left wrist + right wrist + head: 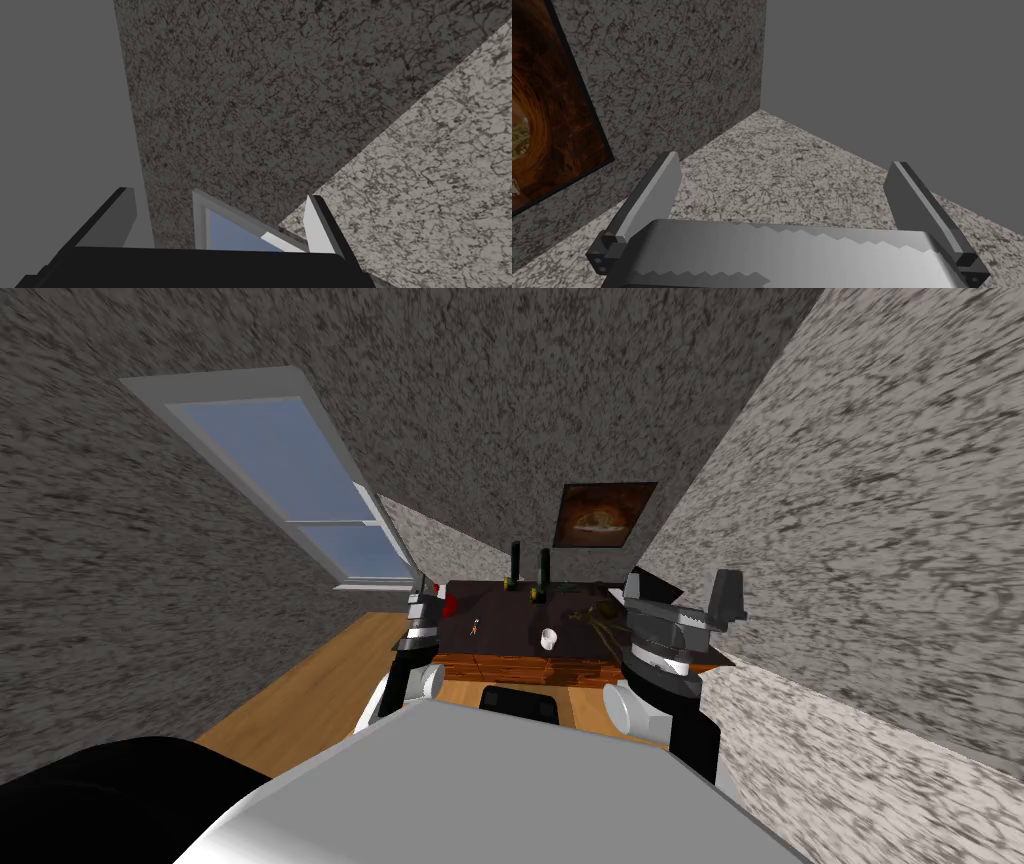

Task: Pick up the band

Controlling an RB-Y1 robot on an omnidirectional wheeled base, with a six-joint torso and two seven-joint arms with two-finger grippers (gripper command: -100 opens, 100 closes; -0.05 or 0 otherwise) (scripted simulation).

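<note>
The robot stood at a dark wooden table [510, 623] with the pickup not yet begun. Its left gripper [219, 195] and right gripper [784, 162] were held up towards the walls, fingers spread wide and empty. A small white cup lay apart from both on the tabletop. The reach, descent and grasp were all left to do.

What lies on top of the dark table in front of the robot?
On the dark table: a small white cup, a tiny orange item, two dark upright posts and some twigs. The right gripper hides the table's right end.
</note>
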